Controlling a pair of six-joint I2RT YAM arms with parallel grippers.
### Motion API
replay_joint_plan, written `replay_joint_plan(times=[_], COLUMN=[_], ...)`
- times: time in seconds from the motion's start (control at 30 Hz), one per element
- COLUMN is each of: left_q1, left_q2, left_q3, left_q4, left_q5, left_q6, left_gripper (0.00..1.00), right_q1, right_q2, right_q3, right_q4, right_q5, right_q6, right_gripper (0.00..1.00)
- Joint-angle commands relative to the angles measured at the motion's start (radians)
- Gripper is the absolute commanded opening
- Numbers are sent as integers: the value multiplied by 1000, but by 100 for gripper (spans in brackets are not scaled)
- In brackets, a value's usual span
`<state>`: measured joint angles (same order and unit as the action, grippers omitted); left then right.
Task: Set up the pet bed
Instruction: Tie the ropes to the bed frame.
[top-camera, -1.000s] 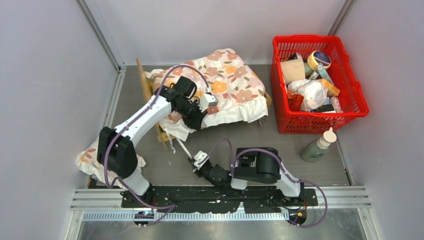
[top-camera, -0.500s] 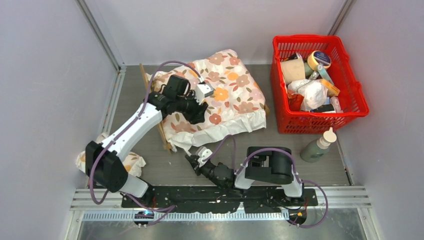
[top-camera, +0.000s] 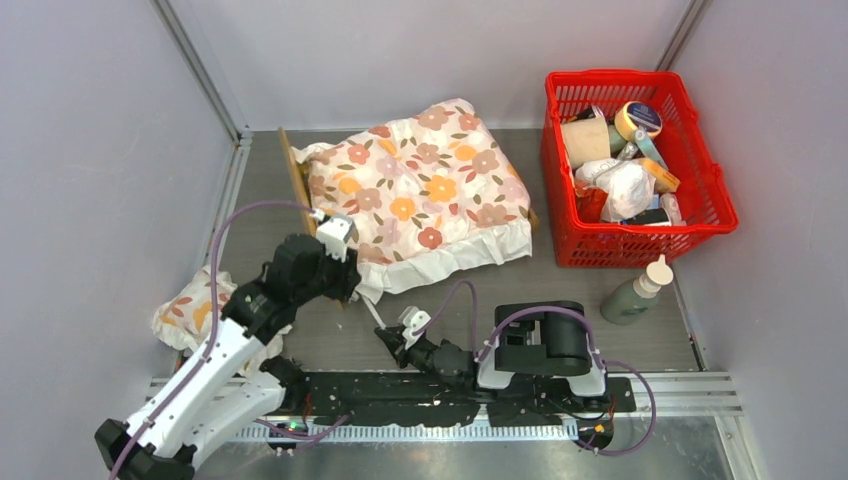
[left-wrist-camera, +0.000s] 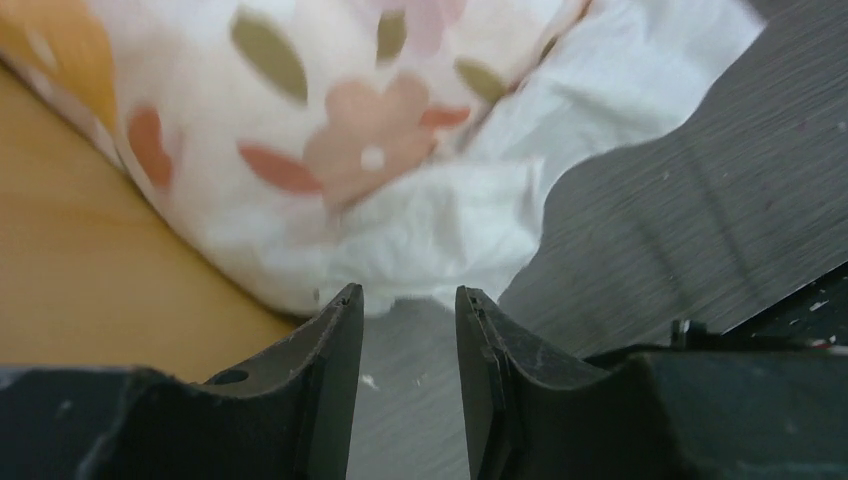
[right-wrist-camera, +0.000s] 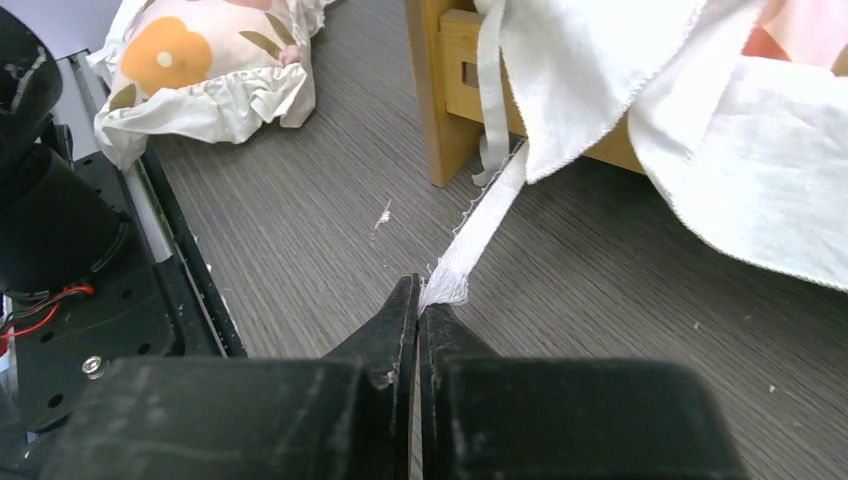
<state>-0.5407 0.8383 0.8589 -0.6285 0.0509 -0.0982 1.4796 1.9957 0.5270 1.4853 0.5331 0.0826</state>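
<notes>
Now, far left: a small floral pillow (top-camera: 188, 315) lies on the table (top-camera: 620, 345) beside my left arm.

Left gripper (left-wrist-camera: 410, 296) is raised at the near left corner of the pet bed (top-camera: 296, 178). Its fingers (left-wrist-camera: 335, 335) are apart with nothing between them; the white frill of the floral cushion (top-camera: 420, 190) hangs just ahead of the tips.

The pet bed stands left of centre at the back of the table. Only its wooden headboard edge, a near leg (right-wrist-camera: 445, 95), part of the near rail and a bit of wood at the right end show. The cushion covers the rest and droops over the near rail.

Right gripper (right-wrist-camera: 418, 300) lies low on the table in front of the bed. Its fingers are pressed together on the frayed end of a white strap (right-wrist-camera: 485, 225) that runs back to the bed's near corner.

Further right, a green bottle (top-camera: 632, 293) with a white cap stands upright, just in front of the red basket (top-camera: 718, 195), which is full of assorted items and well apart from the bed.
</notes>
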Motion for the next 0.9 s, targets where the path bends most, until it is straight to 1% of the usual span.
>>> replay_joint_plan(times=[0.0, 0.1, 0.23, 0.3, 0.37, 0.53, 0.6, 0.67, 0.77, 0.8, 0.83, 0.87], left_q1=[-50, -58, -105, -131, -155, -200, -216, -217, -217, -217, -217, -217], left_q2=[-160, -223, -231, -234, -239, -254, -275, -298, -331, -342, -357, -371], left_q3=[-254, -347, -395, -403, -394, -398, -419, -416, -402, -395, -388, -381], left_q4=[138, 209, 217, 206, 174, 160, 208, 214, 231, 233, 239, 233], left_q5=[-227, -228, -309, -342, -407, -445, -395, -339, -183, -86, 27, 90], left_q6=[-315, -390, -465, -474, -496, -554, -507, -479, -370, -299, -218, -105], left_gripper=[43, 43, 47, 47, 48, 48, 48, 47, 44, 43, 45, 46], right_q1=[6, 8, 7, 7, 7, 7, 7, 7, 3, 1, -6, -11], right_q2=[-28, -17, -17, -16, -15, -32, -49, -69, -120, -131, -154, -164], right_q3=[-24, -38, -48, -46, -43, -35, -42, -49, -58, -58, -56, -44], right_q4=[100, 128, 133, 132, 132, 132, 131, 128, 117, 111, 90, 76], right_q5=[65, 70, 73, 69, 66, 65, 56, 57, 60, 54, 46, 30], right_q6=[54, 66, 72, 72, 71, 44, 44, 33, 4, 1, 2, 2], right_gripper=[5, 5, 5, 5, 5, 5, 5, 5, 5, 5, 5, 5])
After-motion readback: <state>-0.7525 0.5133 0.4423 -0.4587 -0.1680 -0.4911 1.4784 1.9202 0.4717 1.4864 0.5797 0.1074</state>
